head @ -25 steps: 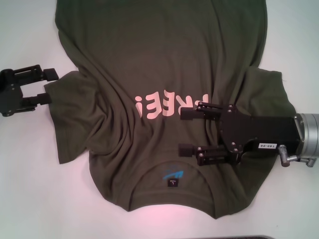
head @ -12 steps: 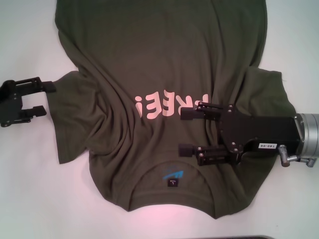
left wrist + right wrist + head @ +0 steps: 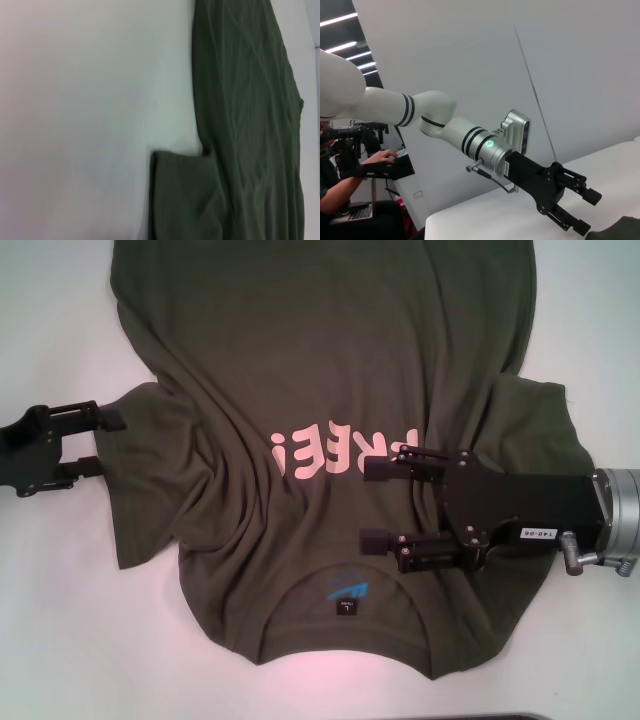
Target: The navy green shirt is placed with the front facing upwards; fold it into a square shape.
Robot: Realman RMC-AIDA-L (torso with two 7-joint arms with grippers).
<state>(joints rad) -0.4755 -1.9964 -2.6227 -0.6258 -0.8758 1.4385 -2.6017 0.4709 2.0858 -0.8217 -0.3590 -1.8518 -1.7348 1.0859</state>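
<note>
Shirt (image 3: pixel 320 440) lay spread front-up on the white desk (image 3: pixel 60 620), collar toward the near edge, hem running off the far edge of the head view. Pink letters (image 3: pixel 330 452) on the chest read upside down from the head camera. Small dark label (image 3: pixel 346 608) sat inside the collar. Fabric was creased in long diagonal folds across the chest; left sleeve (image 3: pixel 140 480) lay rumpled and partly bunched toward the body.

Left gripper (image 3: pixel 108 445) was at the desk's left side, fingers spread apart, tips just at the sleeve's outer edge, holding nothing. Whether the tips touched cloth could not be told. Left wrist view showed only the sleeve (image 3: pixel 185 195) and shirt side (image 3: pixel 250 125) against bare desk (image 3: pixel 80 115).

Right gripper (image 3: pixel 374 504) hovered over the chest on the shirt's right half, jaws wide apart, nothing between them, one finger over the first pink letters. Right wrist view showed the left gripper (image 3: pixel 585 212) spread open above a dark corner of cloth (image 3: pixel 615 232), and a seated person (image 3: pixel 350 175) beyond the desk
</note>
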